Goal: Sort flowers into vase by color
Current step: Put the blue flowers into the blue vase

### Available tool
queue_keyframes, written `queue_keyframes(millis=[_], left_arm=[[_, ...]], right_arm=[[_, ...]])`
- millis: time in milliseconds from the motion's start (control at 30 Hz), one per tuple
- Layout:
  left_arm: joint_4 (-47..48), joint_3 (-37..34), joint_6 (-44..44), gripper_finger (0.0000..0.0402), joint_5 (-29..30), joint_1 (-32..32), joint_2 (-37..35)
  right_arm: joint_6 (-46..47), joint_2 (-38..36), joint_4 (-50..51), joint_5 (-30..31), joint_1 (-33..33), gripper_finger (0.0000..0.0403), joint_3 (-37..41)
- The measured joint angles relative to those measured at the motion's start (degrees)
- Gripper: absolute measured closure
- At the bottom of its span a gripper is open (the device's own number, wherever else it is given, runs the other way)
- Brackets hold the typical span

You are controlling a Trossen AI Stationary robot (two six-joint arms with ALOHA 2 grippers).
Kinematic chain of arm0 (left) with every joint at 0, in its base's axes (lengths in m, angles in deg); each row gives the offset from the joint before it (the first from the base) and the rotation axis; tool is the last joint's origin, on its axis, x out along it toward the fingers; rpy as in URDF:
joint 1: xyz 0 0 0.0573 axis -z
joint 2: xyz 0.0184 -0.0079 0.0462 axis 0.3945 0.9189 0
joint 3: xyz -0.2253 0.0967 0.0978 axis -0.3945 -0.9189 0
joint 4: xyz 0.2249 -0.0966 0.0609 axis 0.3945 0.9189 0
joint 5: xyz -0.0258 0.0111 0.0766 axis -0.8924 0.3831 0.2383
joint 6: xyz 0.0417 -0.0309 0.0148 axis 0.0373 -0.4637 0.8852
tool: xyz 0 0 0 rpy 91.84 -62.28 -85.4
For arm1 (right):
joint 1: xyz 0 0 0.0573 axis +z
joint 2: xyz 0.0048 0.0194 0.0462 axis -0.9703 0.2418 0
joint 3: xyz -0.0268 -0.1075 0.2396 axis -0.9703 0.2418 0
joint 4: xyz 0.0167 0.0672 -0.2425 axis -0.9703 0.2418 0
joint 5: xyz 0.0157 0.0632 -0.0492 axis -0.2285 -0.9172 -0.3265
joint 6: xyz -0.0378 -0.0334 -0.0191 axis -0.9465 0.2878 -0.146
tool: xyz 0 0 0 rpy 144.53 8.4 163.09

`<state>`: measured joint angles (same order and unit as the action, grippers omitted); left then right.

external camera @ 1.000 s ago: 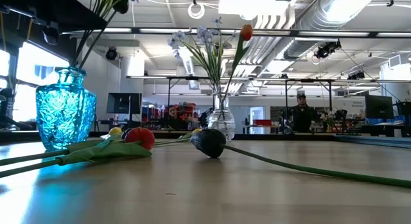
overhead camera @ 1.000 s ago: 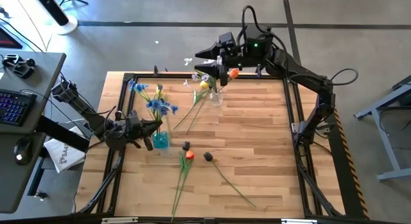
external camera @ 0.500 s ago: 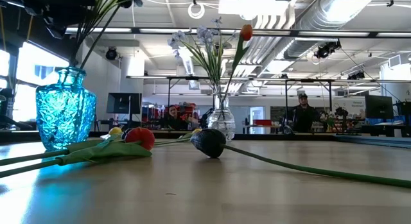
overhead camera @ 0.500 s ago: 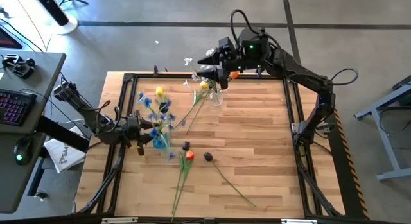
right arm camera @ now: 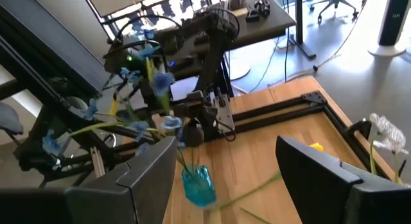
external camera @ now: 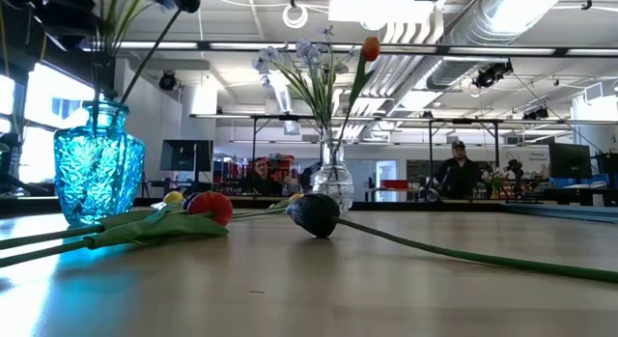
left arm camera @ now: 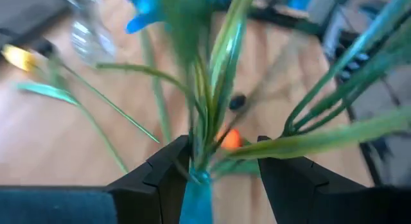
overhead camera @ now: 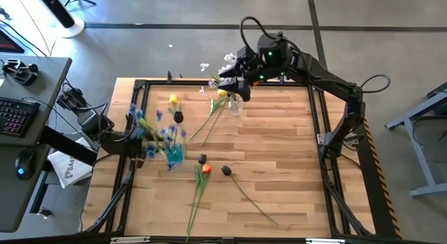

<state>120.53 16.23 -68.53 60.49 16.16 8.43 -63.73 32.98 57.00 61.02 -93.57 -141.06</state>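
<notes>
A light wooden table (overhead camera: 279, 153) carries a blue vase (overhead camera: 174, 154) near its left edge. Just right of the blue vase lie an orange-red tulip (overhead camera: 205, 170) and a dark tulip (overhead camera: 226, 171), stems trailing toward the near edge. Farther back from it stands a clear vase (overhead camera: 235, 105), with a yellow tulip (overhead camera: 221, 94) lying alongside.

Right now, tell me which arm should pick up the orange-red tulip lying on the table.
Probably the left. The left gripper is by the blue vase, close to the orange-red tulip. The right gripper hovers open over the clear vase at the far edge.
</notes>
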Motion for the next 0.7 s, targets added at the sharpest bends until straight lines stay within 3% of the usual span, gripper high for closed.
queue_keyframes(millis=[167,600,700], left_arm=[[0.53,1.29,-1.43,0.0229,-5.11,0.0,-0.21],[-1.35,2.84,5.01,0.0229,-4.06,-0.04,-0.21],[-1.66,2.84,5.13,0.0229,-0.29,-0.06,-0.19]], right_arm=[[-0.94,0.0,2.4,-0.01,0.0,0.0139,0.0],[-1.53,-0.02,4.63,-0.02,0.0,0.0139,0.0],[-1.53,-0.02,5.07,-0.02,0.0,0.0139,0.0]])
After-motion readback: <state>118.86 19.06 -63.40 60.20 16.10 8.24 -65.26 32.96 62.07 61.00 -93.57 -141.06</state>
